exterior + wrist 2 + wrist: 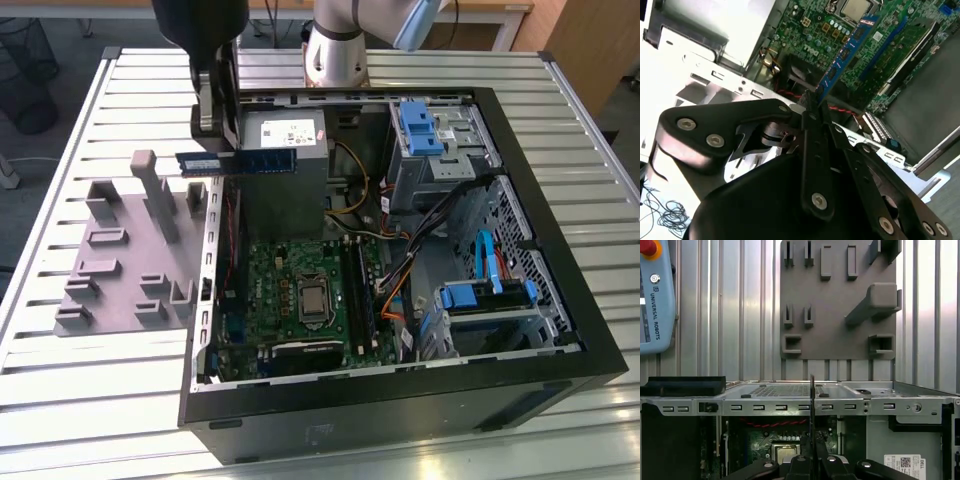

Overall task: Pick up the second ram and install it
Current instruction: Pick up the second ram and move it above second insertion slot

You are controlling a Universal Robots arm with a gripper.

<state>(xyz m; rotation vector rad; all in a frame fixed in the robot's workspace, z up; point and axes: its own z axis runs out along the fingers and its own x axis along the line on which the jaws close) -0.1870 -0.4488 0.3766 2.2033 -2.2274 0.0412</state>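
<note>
The second ram point(265, 161) is a thin blue-green stick held level in the air above the open computer case's edge on the exterior view's left, over the gap between the case and the grey fixture tray point(120, 255). My gripper point(228, 157) is shut on it partway along its length. In the second wrist view the ram point(847, 50) sticks out from the fingertips point(809, 107) towards the motherboard point(810, 30). The first wrist view shows the ram point(812, 405) edge-on as a thin line rising from my gripper point(812, 460). The long black memory slots point(357, 290) lie on the motherboard point(290, 290) below.
The open black case point(560, 300) holds a grey power supply point(285, 170), blue drive cages point(420, 130), cables and a processor socket point(312, 298). The fixture tray's upright posts point(160, 195) stand close beside the held stick. A teach pendant point(655, 295) lies on the slatted table point(80, 400).
</note>
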